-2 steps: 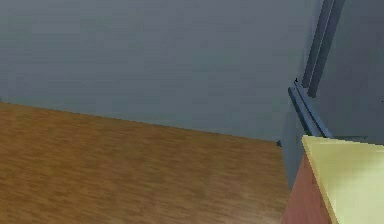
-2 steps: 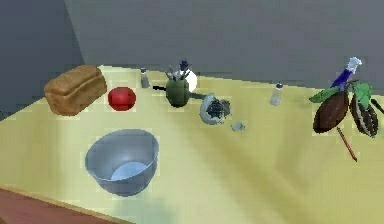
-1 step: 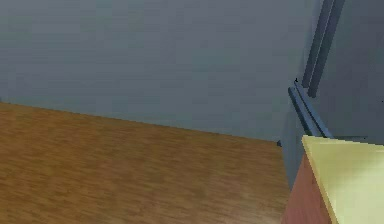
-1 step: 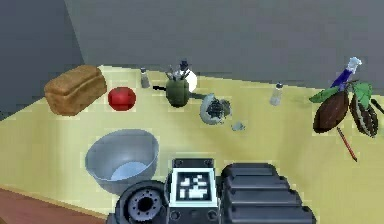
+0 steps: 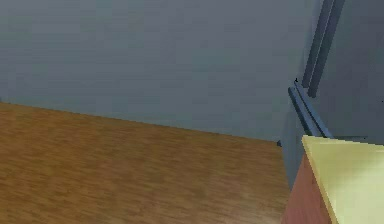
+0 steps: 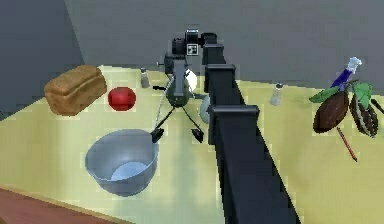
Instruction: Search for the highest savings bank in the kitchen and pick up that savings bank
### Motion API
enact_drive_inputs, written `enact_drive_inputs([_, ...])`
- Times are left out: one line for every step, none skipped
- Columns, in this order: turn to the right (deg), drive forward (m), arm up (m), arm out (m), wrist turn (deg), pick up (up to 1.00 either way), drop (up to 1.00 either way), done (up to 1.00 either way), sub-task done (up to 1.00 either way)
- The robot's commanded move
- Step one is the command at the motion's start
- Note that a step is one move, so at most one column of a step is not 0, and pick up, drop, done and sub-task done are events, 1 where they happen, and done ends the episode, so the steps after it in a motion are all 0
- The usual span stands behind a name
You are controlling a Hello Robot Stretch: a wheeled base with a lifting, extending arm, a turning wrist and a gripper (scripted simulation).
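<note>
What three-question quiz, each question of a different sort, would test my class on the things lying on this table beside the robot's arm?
1. True or false: the loaf of bread lies at the arm side view's right.
2. What lies just right of the loaf? A: a green cup. B: a red round thing. C: a black pan.
3. Fill in: the grey-blue bowl stands on the ____ table.

Key: 1 false, the loaf lies at the left. 2 B. 3 yellow.
</note>
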Motion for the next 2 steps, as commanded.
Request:
enact_drive_inputs([0.0,0.00,0.00,0.00,45.0,0.00,0.00,0.00,0.00])
enact_drive_inputs([0.0,0.00,0.00,0.00,45.0,0.00,0.00,0.00,0.00])
